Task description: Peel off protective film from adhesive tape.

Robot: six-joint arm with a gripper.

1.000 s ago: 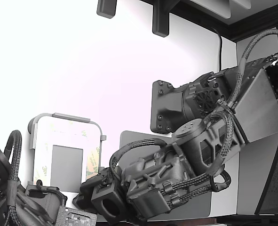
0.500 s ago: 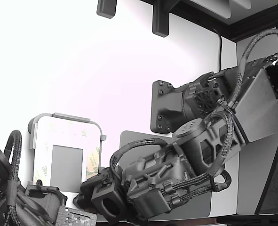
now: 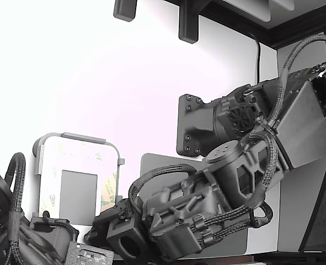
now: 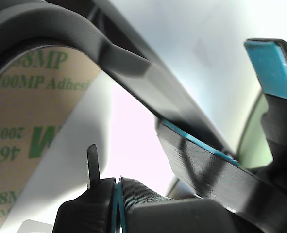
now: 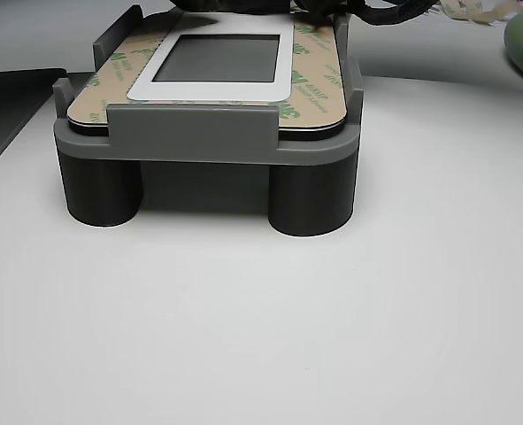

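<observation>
In the exterior view, the dark arm [image 3: 245, 160] reaches down toward a grey holder [image 3: 77, 176] at the exterior view's left. The holder carries a white panel with a grey square [image 3: 78, 196]. The protective film [image 3: 110, 187] runs along the panel's edge on the exterior view's right, with the gripper [image 3: 96, 234] low beside it; its fingertips are hidden there.

In the wrist view, the film [image 4: 22, 131] fills one side, tan with green print, lying under the holder's curved rim [image 4: 85, 39]. Two blue-lined fingers [image 4: 267, 63] are closed together at the bottom.

In the other view, the holder [image 5: 203, 133] stands on a white table [image 5: 261, 328], film [image 5: 319, 75] flat along the panel's side.
</observation>
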